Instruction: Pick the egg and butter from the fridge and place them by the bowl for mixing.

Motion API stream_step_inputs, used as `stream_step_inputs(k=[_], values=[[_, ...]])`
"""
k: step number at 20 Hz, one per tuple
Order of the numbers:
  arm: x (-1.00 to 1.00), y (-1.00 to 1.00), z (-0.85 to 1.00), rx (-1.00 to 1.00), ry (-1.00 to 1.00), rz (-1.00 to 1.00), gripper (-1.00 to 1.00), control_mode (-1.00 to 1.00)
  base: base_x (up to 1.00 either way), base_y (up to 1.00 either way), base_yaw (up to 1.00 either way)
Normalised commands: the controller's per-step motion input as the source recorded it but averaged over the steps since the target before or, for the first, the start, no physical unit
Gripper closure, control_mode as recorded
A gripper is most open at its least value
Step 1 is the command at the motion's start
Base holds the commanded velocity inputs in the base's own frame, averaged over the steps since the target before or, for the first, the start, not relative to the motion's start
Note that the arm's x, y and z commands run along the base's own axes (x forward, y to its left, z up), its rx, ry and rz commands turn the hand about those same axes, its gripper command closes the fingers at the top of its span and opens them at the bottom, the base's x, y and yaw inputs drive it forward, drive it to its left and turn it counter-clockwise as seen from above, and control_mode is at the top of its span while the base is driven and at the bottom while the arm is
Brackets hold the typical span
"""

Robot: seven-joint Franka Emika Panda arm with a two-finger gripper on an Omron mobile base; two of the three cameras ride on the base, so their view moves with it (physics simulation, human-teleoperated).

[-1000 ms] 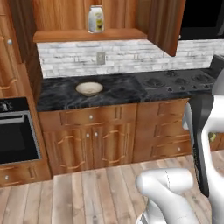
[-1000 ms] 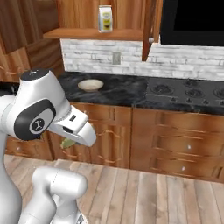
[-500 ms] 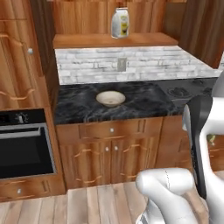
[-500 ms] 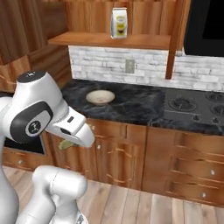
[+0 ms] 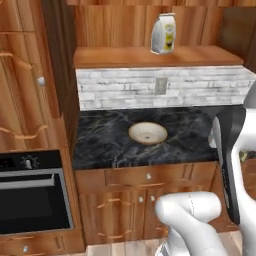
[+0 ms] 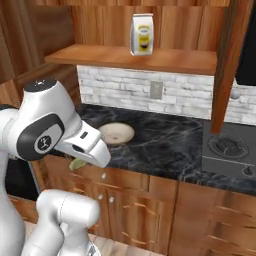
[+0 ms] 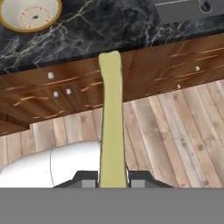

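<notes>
— While the gripper [image 7: 113, 177] hangs over the plank floor [image 7: 175, 131], what sits between its fingers [image 7: 85, 177]?
— The butter [image 7: 111, 122], a pale yellow-green bar clamped between the two dark tips and stretching away from them toward the cabinet fronts [image 7: 166, 65].
— And the bowl [image 7: 29, 12]?
— Well beyond the far end of the butter and off to the left of the fingers, resting on the black marble counter [image 7: 109, 26]. From the base cameras it sits on the counter below the shelf [image 5: 150, 56] carrying a white-and-yellow bag [image 5: 164, 33].
— Anything else near the tips?
— A stove edge [image 7: 183, 8] lies far ahead to the right.
</notes>
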Motion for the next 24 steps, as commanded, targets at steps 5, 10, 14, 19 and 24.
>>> stream_step_inputs(k=[5, 10, 14, 19, 24], values=[[0.0, 0.0, 0.0, 0.0, 0.0, 0.0, 1.0, 1.0, 0.78, 0.39, -0.07], [0.0, 0.0, 0.0, 0.0, 0.0, 0.0, 1.0, 1.0, 0.61, 0.0, -0.01], [0.0, 0.0, 0.0, 0.0, 0.0, 0.0, 1.0, 1.0, 0.44, -0.06, 0.0], [0.0, 0.0, 0.0, 0.0, 0.0, 0.0, 1.0, 1.0, 0.05, 0.0, 0.0], [0.0, -0.48, -0.21, 0.07, -0.07, 0.01, 1.0, -1.0, 0.0, 0.0, 0.0]])
